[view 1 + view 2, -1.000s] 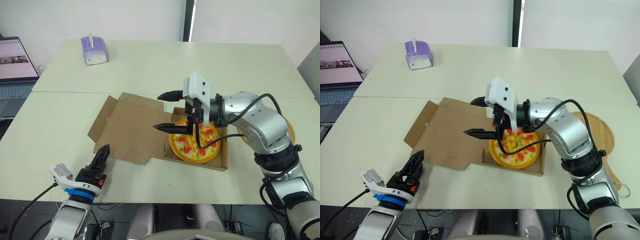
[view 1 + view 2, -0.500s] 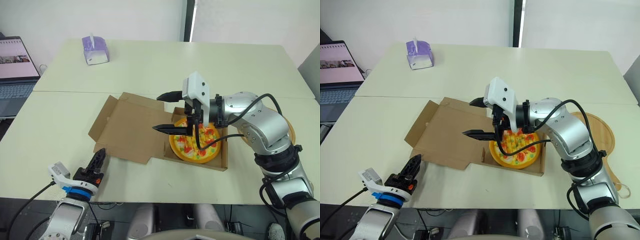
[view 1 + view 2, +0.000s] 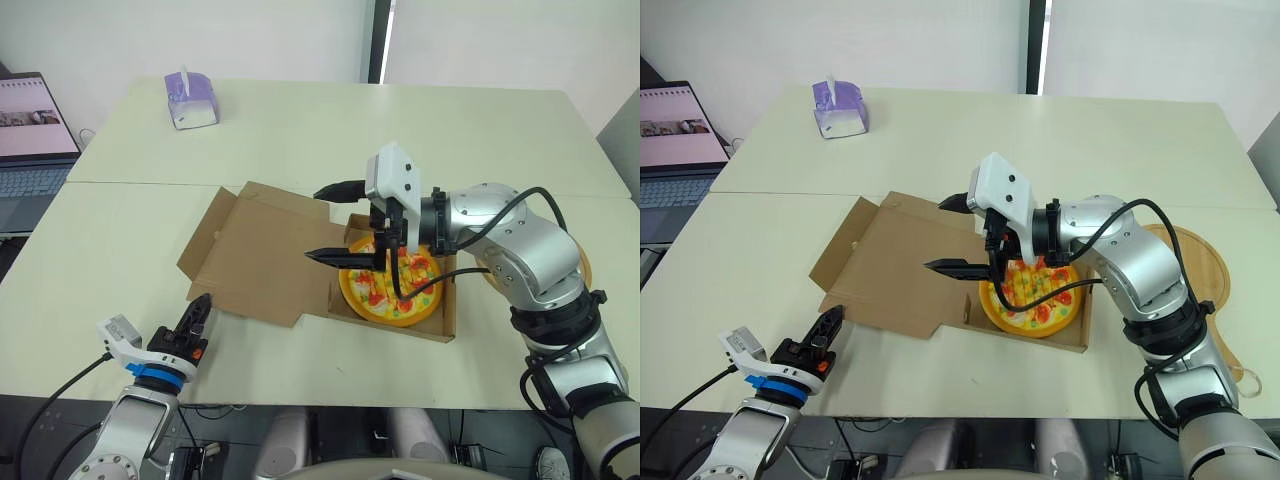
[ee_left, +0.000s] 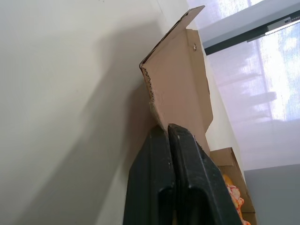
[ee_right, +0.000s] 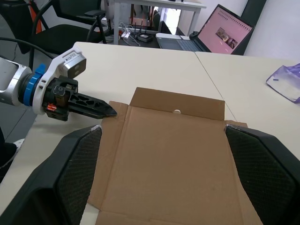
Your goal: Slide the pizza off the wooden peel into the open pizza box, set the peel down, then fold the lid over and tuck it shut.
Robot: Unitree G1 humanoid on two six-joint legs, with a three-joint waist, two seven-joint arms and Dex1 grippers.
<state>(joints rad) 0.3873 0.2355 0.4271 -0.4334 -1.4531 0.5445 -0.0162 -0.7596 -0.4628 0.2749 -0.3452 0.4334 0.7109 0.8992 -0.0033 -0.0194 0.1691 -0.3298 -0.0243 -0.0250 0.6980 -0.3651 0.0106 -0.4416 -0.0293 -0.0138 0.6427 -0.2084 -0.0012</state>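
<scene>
- The pizza [image 3: 392, 285] is sitting inside the base of the pizza box [image 3: 400, 327], close to the front edge of the worktop [image 3: 300, 130] and right of its middle.
- The lid [image 3: 260, 260] is lying open and nearly flat on the worktop, spreading from the base toward the left edge, with its side flaps sticking up a little.
- The wooden peel [image 3: 1195, 265] is resting on the worktop at the right edge, beside the box and empty; the right arm is covering part of it.
- The right end effector [image 3: 313, 224] is hovering above the seam where lid and base meet. It is released, and its two black fingers [image 5: 262, 164] are standing spread wide apart and gripping nothing, pointing across the lid toward the left.
- The left end effector [image 3: 203, 303] is lying low near the front left corner of the worktop. It is clenched, with its fingers pressing together and no cardboard between them.
- Its tip is pointing at the lid's near left corner flap and seems to be touching the flap's edge, though the contact is hard to make out.
- A purple tissue box [image 3: 188, 100] is standing near the far left corner of the worktop, well apart from the box.
- An open laptop [image 3: 30, 130] is sitting beyond the left edge.
</scene>
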